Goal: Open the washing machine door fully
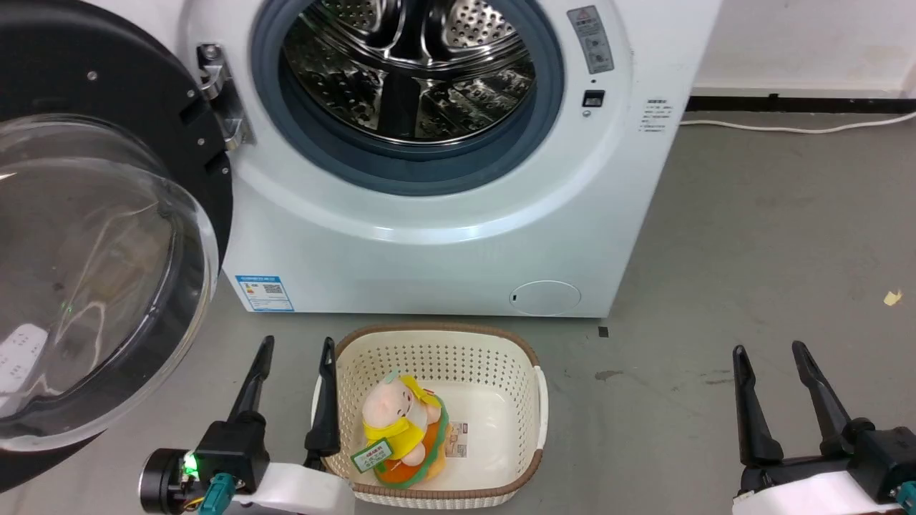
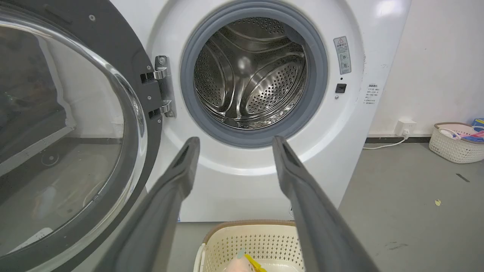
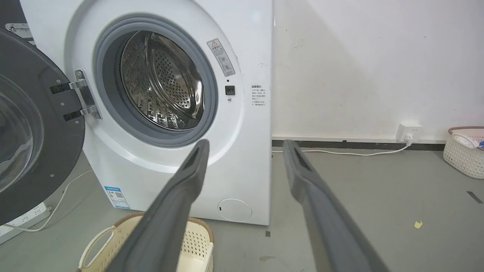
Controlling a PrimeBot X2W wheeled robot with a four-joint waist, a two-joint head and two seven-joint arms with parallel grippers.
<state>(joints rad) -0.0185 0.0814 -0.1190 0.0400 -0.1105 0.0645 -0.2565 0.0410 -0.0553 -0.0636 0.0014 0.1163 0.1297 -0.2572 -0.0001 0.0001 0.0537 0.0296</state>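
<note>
The washing machine door stands wide open, off to the left of the left claw, its inner, glass-bulged face turned toward the robot. Ahead of that claw and above it, the steel drum and its grey rubber ring lie fully uncovered; no part of the door overlaps the opening. The metal hinge, up and left of the left claw, is folded out.

The left claw has its two fingers apart and grips nothing. It is off the door, and whether its nearer finger brushes the cream basket just to its right, where a plush toy sits, I cannot tell. The right claw is likewise spread and empty, low over the floor, with the door far off to its left past the basket and the other claw.

By my reading the task is done or very nearly so: the door is well away from the opening and neither claw is on it. Whether the hinge has more travel I cannot tell; if it does, a light push on the door's edge is all that is left
</note>
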